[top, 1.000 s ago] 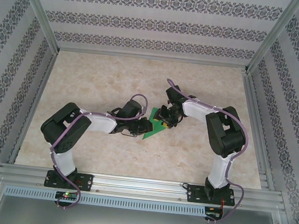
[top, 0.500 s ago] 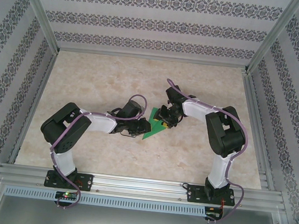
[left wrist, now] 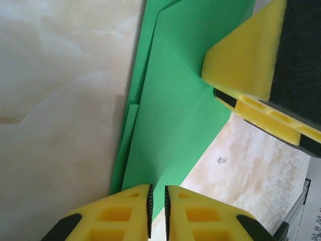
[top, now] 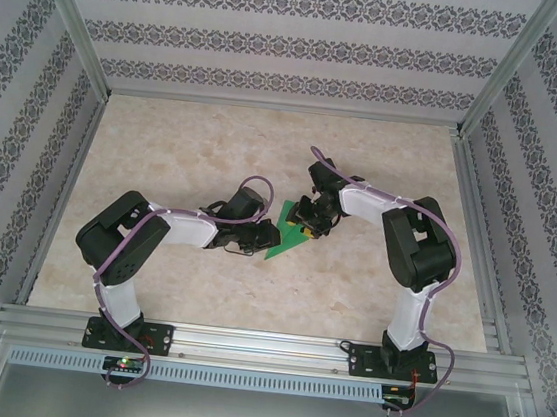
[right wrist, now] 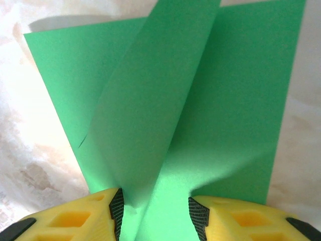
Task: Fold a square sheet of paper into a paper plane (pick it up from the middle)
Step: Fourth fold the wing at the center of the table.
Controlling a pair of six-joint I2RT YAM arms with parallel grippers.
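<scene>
At the near edge, the left arm (top: 171,226) and the right arm (top: 410,246) are bolted to the rail (top: 263,346) and bent inward, so that both claws are brought together over the middle of the table (top: 165,145). The left gripper (left wrist: 156,207) is seen with its jaws drawn almost together. Only a thin slit is left, and the near tip of the sheet of paper (left wrist: 180,115) is taken in between the pads. That pinch is judged to serve as an anchor, so that the layers are kept from sliding while the other side is worked.

The sheet is found at the table's centre between the two claws, already creased, with layered edges shown along one side from the left wrist. Just beyond, a yellow finger (left wrist: 241,65) of the right gripper (right wrist: 155,216) is set against the far part of the paper. From the right wrist that claw is seen about half spread, with a raised flap of green running up between the pads — not squeezed. A fold is judged to be under way here, not yet pressed flat. Farthest off, the patterned wall (top: 297,45) is seen.
</scene>
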